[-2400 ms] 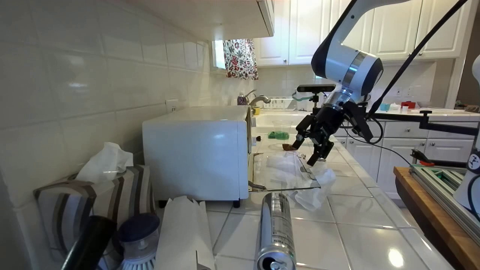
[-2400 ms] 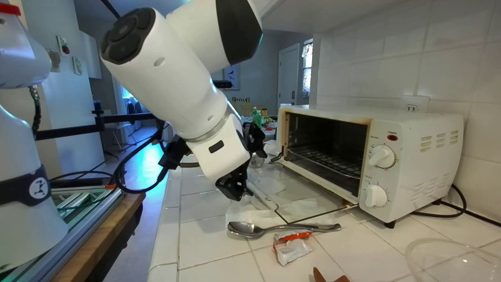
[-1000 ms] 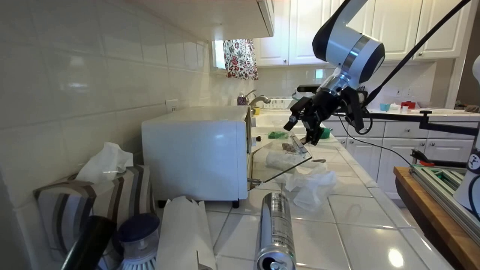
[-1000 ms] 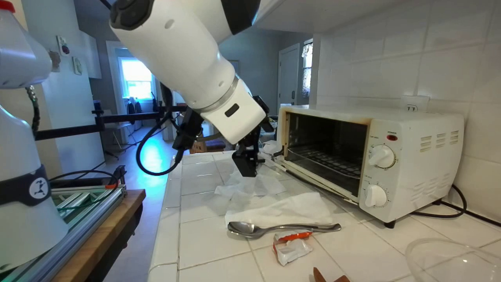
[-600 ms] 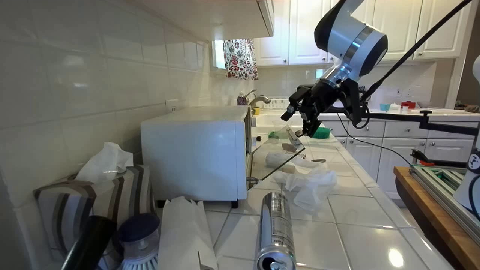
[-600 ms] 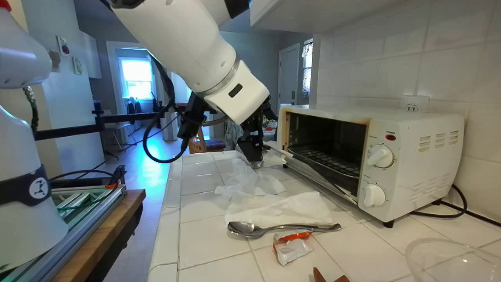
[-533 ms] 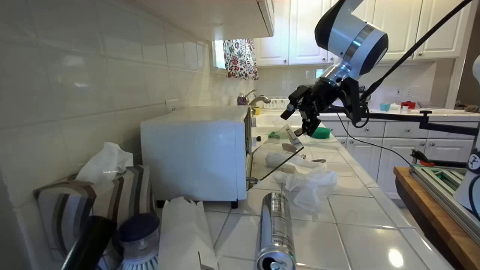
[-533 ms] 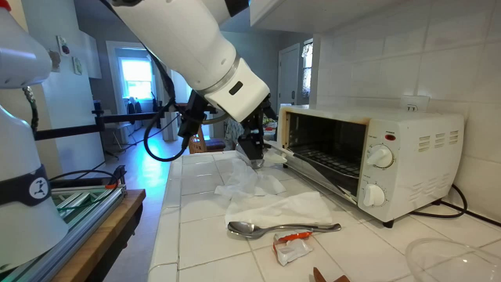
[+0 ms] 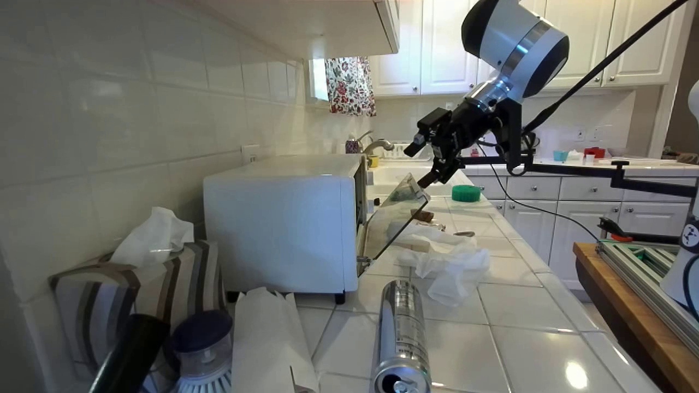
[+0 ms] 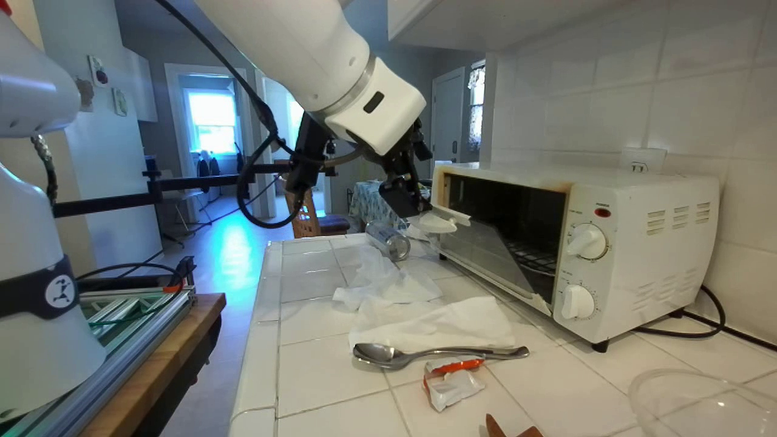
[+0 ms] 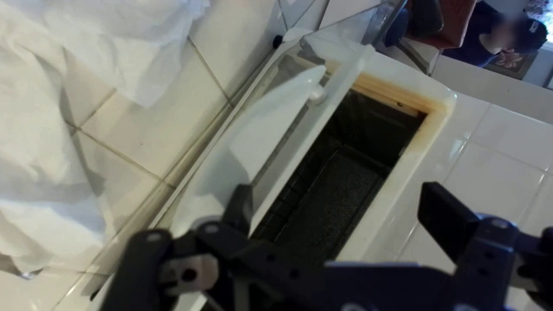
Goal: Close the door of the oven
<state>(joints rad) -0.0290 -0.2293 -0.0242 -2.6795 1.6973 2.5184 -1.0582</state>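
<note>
The white oven (image 10: 655, 243) stands against the tiled wall and also shows in an exterior view (image 9: 278, 229). Its glass door (image 10: 485, 246) is tilted partly up, at a slant from the bottom hinge; it also shows in an exterior view (image 9: 393, 215). In the wrist view the door's top edge (image 11: 304, 138) and white handle (image 11: 276, 116) stand apart from the dark oven opening. My gripper (image 9: 419, 166) is open, fingers wide apart in the wrist view (image 11: 337, 194). One finger is at the door's handle edge, on its outer side; exact contact is hidden. The other is above the oven side, holding nothing.
Crumpled white paper (image 10: 437, 325), a spoon (image 10: 388, 356) and a red-white wrapper (image 10: 452, 382) lie before the oven. A silver can (image 9: 404, 338) lies beside it. A wall cabinet (image 9: 306, 27) hangs above. A green round thing (image 9: 466, 193) sits near the sink.
My gripper has risen and moved toward the oven. The door has swung up from lying flat open to a steep slant. The oven has shifted slightly back toward the wall.
</note>
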